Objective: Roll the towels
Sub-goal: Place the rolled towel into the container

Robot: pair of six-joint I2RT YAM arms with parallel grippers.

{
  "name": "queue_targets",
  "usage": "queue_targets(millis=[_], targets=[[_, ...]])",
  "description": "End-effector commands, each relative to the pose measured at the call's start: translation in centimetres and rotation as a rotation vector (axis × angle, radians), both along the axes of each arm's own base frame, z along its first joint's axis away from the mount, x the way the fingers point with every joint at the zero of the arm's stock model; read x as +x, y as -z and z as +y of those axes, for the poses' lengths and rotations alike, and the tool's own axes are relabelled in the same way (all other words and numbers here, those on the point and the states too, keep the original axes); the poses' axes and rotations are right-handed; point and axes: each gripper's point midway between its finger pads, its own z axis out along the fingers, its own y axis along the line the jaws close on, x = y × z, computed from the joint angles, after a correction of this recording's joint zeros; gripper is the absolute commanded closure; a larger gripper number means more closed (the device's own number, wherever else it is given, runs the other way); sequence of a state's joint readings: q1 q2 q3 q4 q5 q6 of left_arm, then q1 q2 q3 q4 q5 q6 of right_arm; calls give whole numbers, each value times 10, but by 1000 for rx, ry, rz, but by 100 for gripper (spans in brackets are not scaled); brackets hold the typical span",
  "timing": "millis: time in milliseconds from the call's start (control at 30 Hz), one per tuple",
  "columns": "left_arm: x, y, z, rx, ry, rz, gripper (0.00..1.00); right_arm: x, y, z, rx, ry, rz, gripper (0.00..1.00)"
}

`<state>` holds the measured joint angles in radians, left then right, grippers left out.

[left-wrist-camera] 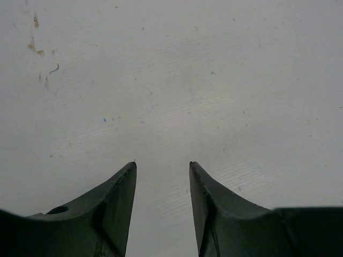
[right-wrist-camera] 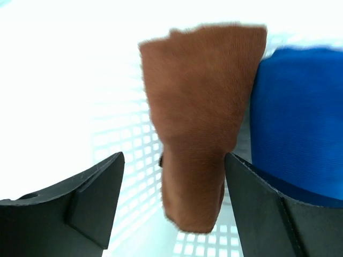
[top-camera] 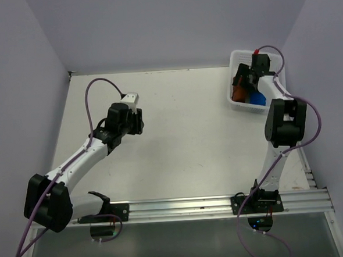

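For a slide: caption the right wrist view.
Open right gripper over a rust-brown cloth towel beside a royal-blue cloth towel in a white perforated plastic basket.

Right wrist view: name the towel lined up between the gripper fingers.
The rust-brown towel: it shows centred in the gap of the open right gripper; the blue towel lies beside it, off-centre.

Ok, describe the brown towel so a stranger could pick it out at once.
On the table, find the white perforated basket in the far right corner. Two towels sit inside, side by side and touching. The brown towel is the rust-coloured one, left of the bright blue towel.
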<state>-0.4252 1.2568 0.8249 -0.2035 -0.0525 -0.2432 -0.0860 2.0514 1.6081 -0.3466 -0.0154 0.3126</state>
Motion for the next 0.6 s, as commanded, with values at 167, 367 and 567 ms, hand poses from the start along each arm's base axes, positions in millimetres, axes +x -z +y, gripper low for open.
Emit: queue_targets(millis=[167, 367, 567], targets=[[11, -55, 3, -57, -10, -157, 48, -15, -139, -2, -52, 6, -220, 16], [12, -92, 43, -5, -176, -283, 44, -69, -190, 61, 71, -139, -374, 1], [-3, -126, 86, 28, -356, -411, 41, -156, -194, 137, 49, -302, -359, 1]])
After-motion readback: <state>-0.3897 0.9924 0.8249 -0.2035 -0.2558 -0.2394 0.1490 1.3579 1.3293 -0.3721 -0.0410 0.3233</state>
